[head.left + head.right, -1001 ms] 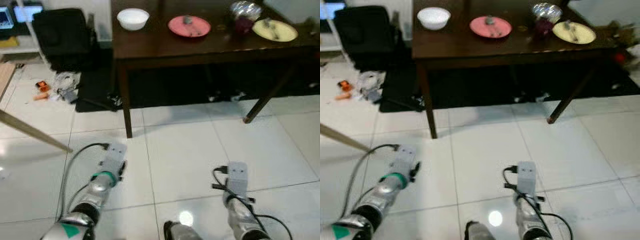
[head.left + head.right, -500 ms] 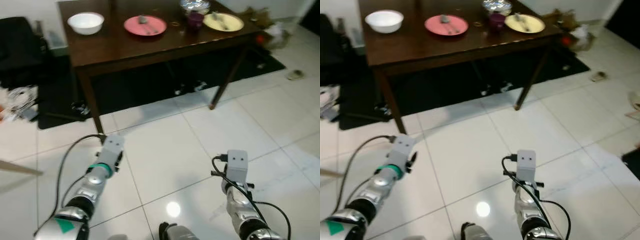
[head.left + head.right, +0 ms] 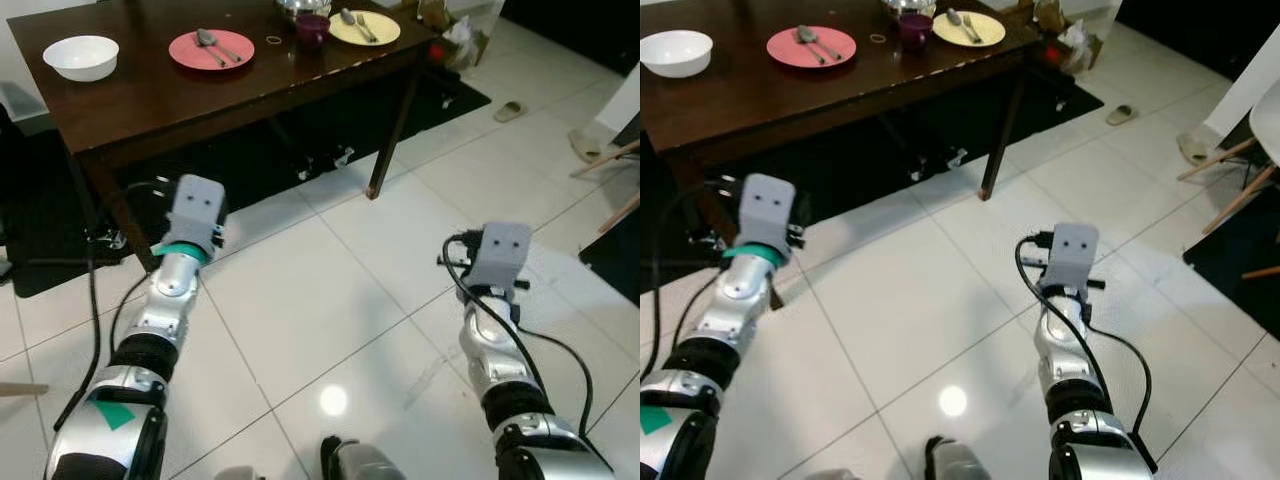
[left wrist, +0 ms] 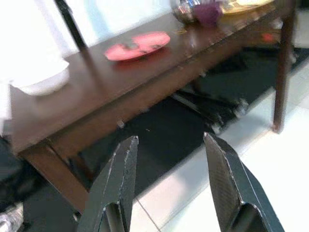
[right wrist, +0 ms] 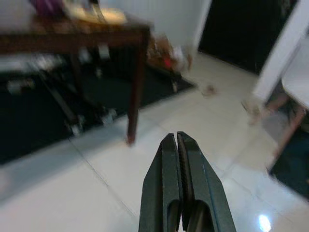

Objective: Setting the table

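Tabletop (image 3: 150, 100): dark wood, ahead of me, well beyond both my end effectors.
Left end effector (image 4: 169, 145): fingers spread wide, empty, aimed at the tabletop's edge.
Right end effector (image 5: 176, 140): fingers pressed together, empty, over white floor tiles (image 3: 330, 300).
Settings: white bowl (image 3: 81, 56), pink plate (image 3: 210, 48) with spoon, purple cup (image 3: 311, 27), yellow plate (image 3: 364, 27).
Nearby: slipper (image 3: 510, 110) on the floor.

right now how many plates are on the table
2: a pink plate near the middle of the dark table, and a yellow plate toward its right end. The white bowl isn't counted.
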You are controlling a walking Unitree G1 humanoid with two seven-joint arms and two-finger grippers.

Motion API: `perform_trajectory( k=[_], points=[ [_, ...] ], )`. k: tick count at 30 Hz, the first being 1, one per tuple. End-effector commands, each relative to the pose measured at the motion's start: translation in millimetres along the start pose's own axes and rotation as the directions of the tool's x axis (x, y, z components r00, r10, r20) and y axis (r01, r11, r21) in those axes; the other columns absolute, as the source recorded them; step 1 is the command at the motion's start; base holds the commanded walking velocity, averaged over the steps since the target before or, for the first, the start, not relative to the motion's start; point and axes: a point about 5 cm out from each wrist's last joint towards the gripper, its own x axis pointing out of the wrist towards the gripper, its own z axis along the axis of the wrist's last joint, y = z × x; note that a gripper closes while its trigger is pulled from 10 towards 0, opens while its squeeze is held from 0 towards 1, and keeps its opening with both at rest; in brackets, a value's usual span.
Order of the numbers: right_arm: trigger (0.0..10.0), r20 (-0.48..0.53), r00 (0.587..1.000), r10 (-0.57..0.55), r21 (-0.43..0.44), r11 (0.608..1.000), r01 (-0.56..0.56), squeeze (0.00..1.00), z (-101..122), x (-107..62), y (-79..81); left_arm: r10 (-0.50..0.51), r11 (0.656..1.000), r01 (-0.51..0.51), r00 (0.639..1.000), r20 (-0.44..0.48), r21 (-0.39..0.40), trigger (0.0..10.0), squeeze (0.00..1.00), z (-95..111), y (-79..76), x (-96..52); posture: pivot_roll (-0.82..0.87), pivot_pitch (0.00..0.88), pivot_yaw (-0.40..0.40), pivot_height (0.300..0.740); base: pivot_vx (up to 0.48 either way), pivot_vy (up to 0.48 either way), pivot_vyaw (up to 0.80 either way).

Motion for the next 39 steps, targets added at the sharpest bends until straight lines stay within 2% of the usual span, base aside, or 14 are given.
perform_trajectory(
  k=[1,5,9,28,32,35,39],
  points=[
    [10.0,0.13,0.992,0.001,0.014,1.0,-0.003,0.0,32,12.7,-3.0,0.026,1.0,-0.024,0.997,0.076,-0.018,10.0,0.0,15,-3.1,1.8,0.11,0.0,0.035,0.74,0.0,0.0,0.0],
    [10.0,0.218,0.975,0.033,0.025,0.999,-0.039,0.0,58,18.5,0.6,0.077,0.997,-0.074,0.989,0.126,-0.032,10.0,0.0,28,-4.2,4.1,0.11,0.0,0.03,0.74,0.276,0.0,0.0],
    [10.0,0.233,0.972,0.042,0.033,0.998,-0.051,0.0,64,19.2,3.1,0.101,0.995,-0.098,0.987,0.122,-0.031,10.0,0.0,29,-5.4,4.7,0.11,0.0,0.027,0.74,0.48,0.0,0.0],
    [10.0,0.139,0.99,0.038,0.052,0.998,-0.046,0.0,49,7.6,4.8,0.063,0.998,-0.064,0.984,0.168,0.003,10.0,0.0,40,-12.9,2.6,0.11,0.0,0.03,0.74,0.48,0.0,0.0],
    [10.0,0.128,0.992,0.022,0.054,0.998,-0.03,0.0,47,4.7,4.7,-0.004,0.998,-0.009,0.975,0.223,0.057,10.0,0.0,50,-15.0,2.7,0.12,0.0,0.045,0.74,0.48,0.0,0.0],
    [10.0,0.127,0.992,0.018,0.055,0.998,-0.025,0.0,48,4.4,4.4,-0.017,0.998,0.001,0.972,0.235,0.067,10.0,0.0,52,-15.7,2.7,0.12,0.0,0.045,0.74,0.48,0.0,0.0],
    [10.0,0.161,0.987,-0.011,0.054,0.999,0.003,0.0,58,5.5,0.7,-0.092,0.994,0.068,0.953,0.29,0.09,10.0,0.0,69,-19.7,7.0,0.11,0.0,0.069,0.74,0.48,0.0,0.0]
  ],
)
